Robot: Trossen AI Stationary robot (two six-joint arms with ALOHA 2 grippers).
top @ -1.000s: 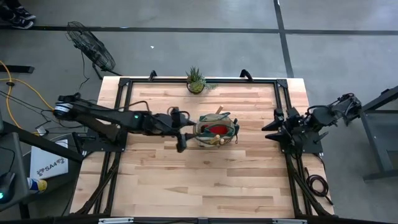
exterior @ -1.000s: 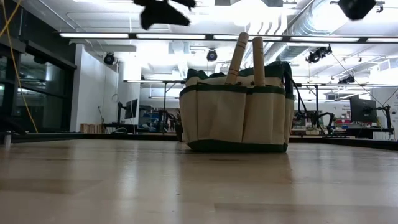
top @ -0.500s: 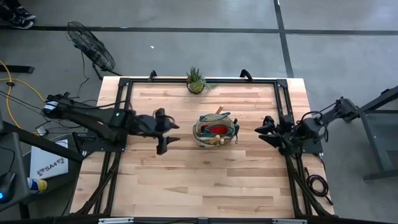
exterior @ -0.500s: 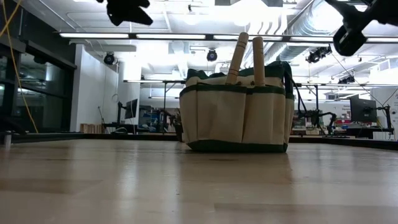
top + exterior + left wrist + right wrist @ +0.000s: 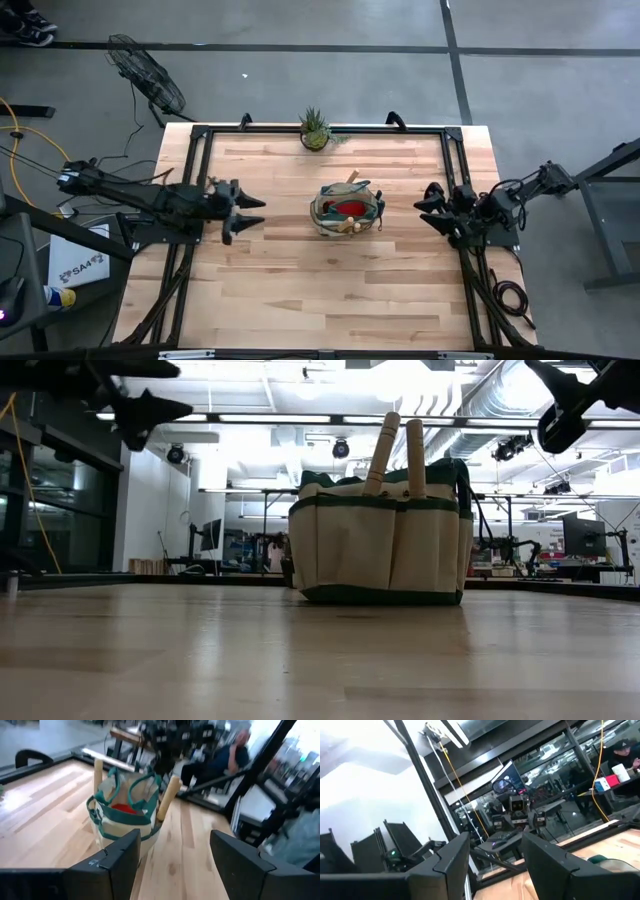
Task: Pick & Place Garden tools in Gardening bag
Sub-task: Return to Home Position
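The tan gardening bag with green trim stands upright on its base at mid-table. Garden tools are inside: three wooden handles stick up out of it, and a red glove shows in its mouth. My left gripper hangs open and empty above the table to the bag's left, pointing level at it; in the left wrist view the bag lies ahead of my left gripper. My right gripper hangs open and empty to the bag's right and tips upward, so my right gripper faces the room.
A spiky green potted plant stands at the table's far edge behind the bag. Bare wooden tabletop spreads in front of the bag. A seated person is in the room beyond the table.
My left gripper has drawn back from beside the bag toward the table's left edge, sinking a little and staying open. My right gripper has come down and tipped its fingers upward at the right side. The bag and its tools have kept still.
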